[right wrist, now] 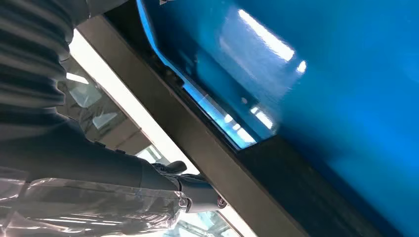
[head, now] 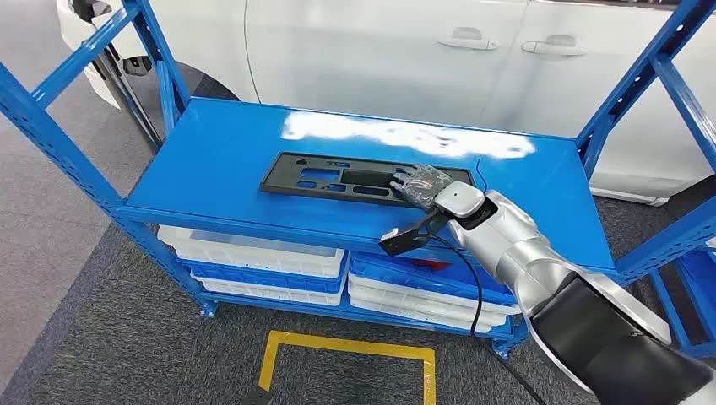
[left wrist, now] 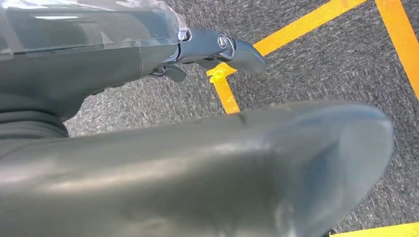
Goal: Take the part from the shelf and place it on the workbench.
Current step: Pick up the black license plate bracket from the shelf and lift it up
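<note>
Already on the part, grip unproven

Plainly the right hand (head: 420, 186) rests on the right end of the part (head: 355, 179), a flat black panel with cut-outs lying on the top deck of the blue shelf (head: 219, 152). Reaching from the near edge suits a thin piece that must be caught at an end. Whether the fingers have closed on it I cannot tell: the head view shows only the hand's back, and the right wrist view shows a dark edge against blue, thumb blurred. The left hand (left wrist: 217, 49) hangs over grey carpet and yellow floor tape (left wrist: 296, 29); its fingers are mostly hidden. A white car (head: 380, 51) stands behind. I see no workbench.
</note>
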### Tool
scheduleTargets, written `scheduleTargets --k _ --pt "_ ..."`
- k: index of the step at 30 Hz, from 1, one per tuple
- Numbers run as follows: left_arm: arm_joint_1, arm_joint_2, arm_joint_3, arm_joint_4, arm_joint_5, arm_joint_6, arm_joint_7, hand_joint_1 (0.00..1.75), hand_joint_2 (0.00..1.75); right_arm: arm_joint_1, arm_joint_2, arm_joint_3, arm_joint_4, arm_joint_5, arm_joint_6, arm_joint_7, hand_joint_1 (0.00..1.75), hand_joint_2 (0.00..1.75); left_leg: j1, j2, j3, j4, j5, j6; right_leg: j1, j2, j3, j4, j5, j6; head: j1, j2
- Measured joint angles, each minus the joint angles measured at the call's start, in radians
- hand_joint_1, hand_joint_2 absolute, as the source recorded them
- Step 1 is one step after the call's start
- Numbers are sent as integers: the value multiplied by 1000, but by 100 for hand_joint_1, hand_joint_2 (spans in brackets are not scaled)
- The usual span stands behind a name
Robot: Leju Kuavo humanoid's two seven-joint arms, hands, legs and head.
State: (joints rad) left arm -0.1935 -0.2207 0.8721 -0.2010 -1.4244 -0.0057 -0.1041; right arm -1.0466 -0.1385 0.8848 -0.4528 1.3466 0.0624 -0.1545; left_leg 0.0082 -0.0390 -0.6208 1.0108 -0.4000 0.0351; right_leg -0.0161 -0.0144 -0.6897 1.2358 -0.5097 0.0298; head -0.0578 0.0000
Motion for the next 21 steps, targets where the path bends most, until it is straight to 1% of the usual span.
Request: scheduleTargets --k 1,2,3,4,5,6,8,9,10,12,13,14,15,16,17,18,19,20,21 --pt "0 0 0 0 0 0 0 0 0 -1 1 0 0 0 1 -2 116 175 0 0 1 1 -2 -1 1 -2 21 -46 24 -4 0 0" --pt "0 0 0 0 0 0 0 0 0 -2 2 1 1 1 3 -4 129 175 0 0 2 2 -3 -2 3 -8 39 -84 38 -8 0 0" --pt "0 -1 0 0 0 0 0 0 0 -5 4 2 1 1 6 -9 161 175 -2 0 1 4 -5 -5 8 -16 68 -149 63 -13 0 0" --pt "0 -2 0 0 0 0 -1 0 0 -8 6 3 1 2 8 -14 169 175 -4 1 -1 5 -6 -8 13 -24 87 -193 73 -18 0 0" --pt "0 -3 0 0 0 0 -1 0 0 -11 7 4 2 2 10 -20 171 175 -6 3 -4 5 -6 -13 17 -30 95 -214 72 -21 0 0" --pt "0 -3 0 0 0 0 -2 0 0 -13 8 5 2 3 11 -25 172 175 -7 5 -6 4 -4 -18 19 -29 96 -221 70 -23 0 0" --pt "0 -3 0 0 0 0 -3 0 0 -16 8 6 1 3 12 -31 172 175 -8 9 -6 6 -10 -28 13 -28 100 -231 73 -30 0 0" --pt "-1 -3 0 0 1 0 -4 0 0 -18 8 6 1 3 12 -33 171 175 -9 12 -11 23 -24 -34 10 -29 104 -236 75 -35 0 0" --pt "-2 -3 0 0 1 0 -5 0 0 -19 8 7 1 2 13 -35 171 175 -8 15 -27 62 -49 -40 7 -31 108 -241 77 -40 0 0" --pt "-1 -3 0 0 1 0 -6 0 0 -19 3 8 2 2 15 -38 171 175 -5 20 -87 193 -117 -51 8 -33 110 -242 77 -45 0 0" --pt "0 -3 0 0 1 0 -6 0 0 -19 -1 9 2 2 16 -40 171 175 -4 21 -118 255 -139 -55 8 -33 110 -242 77 -45 0 0" --pt "1 -3 0 0 1 0 -6 0 0 -18 -6 9 2 2 17 -41 171 175 -4 22 -134 287 -144 -58 8 -33 110 -241 76 -45 0 0" --pt "1 -3 0 0 1 0 -7 0 0 -18 -9 10 1 2 18 -41 171 175 -3 22 -129 275 -128 -59 8 -33 111 -240 76 -44 0 0" --pt "1 -3 0 0 1 0 -7 0 0 -19 -11 10 1 2 18 -42 171 175 -1 22 -104 224 -95 -59 7 -31 112 -239 74 -43 0 0" --pt "0 -2 0 0 1 0 -7 0 0 -21 -12 10 1 2 18 -42 171 175 1 19 -67 147 -59 -59 7 -29 113 -237 72 -39 0 0" --pt "0 -3 0 0 1 0 -7 0 0 -24 -13 10 1 2 18 -42 172 175 1 14 -33 78 -31 -56 8 -26 114 -234 70 -35 0 0" --pt "0 -3 0 0 1 0 -7 0 0 -26 -14 10 1 2 19 -42 173 175 1 10 -10 29 -14 -49 10 -23 115 -232 68 -30 0 0" --pt "0 -3 0 0 1 1 -7 0 0 -27 -15 10 1 2 19 -42 174 175 -1 6 0 6 -9 -42 11 -21 115 -230 66 -24 0 0" --pt "0 -2 0 0 1 1 -8 0 0 -28 -17 10 1 2 19 -43 174 175 -4 6 -1 4 -10 -32 12 -19 115 -230 66 -18 0 0"
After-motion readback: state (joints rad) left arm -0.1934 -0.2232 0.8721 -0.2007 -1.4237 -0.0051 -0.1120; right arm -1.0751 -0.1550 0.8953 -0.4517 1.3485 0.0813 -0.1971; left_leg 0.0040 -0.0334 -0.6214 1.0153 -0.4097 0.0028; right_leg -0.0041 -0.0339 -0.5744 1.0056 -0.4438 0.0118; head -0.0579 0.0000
